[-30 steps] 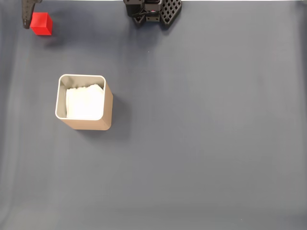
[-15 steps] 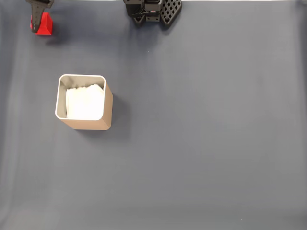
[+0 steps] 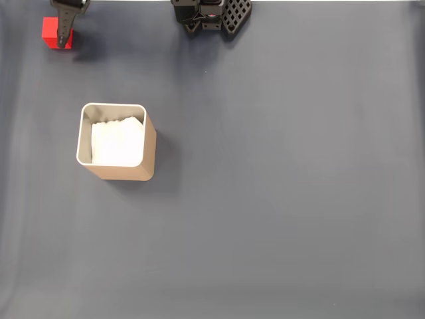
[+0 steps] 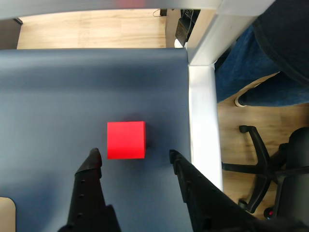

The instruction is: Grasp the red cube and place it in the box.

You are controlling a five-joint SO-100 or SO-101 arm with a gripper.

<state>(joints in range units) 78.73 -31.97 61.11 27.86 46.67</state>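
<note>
- Two views record this moment, taken in turn below.
- Fixed view: the gripper (image 3: 64, 41) enters at the top-left corner of the dark grey table (image 3: 279, 199); a single dark finger (image 3: 64, 33) shows, lying across the right part of the red cube (image 3: 49, 32).
- Fixed view: the box (image 3: 117, 141), tan outside with a pale grey rim and white lining, stands upright on the table well apart from the jaws, lower in the picture and slightly to the right.
- Fixed view: a black perforated arm base (image 3: 212, 14) sits at the top edge, to the right of the jaws and well apart from them.
- Wrist view: the gripper (image 4: 133, 155) rises from the bottom edge with its jaws spread wide and released, grasping nothing; one fingertip (image 4: 93, 157) stands left, the other right.
- Wrist view: the red cube (image 4: 126, 139) rests flat on the table (image 4: 58, 96), just ahead of the two tips and centred on the gap between them; whether either tip touches it cannot be told.
- Wrist view: right of the jaws runs the white table edge (image 4: 202, 121); beyond it lie a wooden floor (image 4: 251, 116), an office chair base (image 4: 270, 169) and a person's leg in blue jeans (image 4: 241, 67).
</note>
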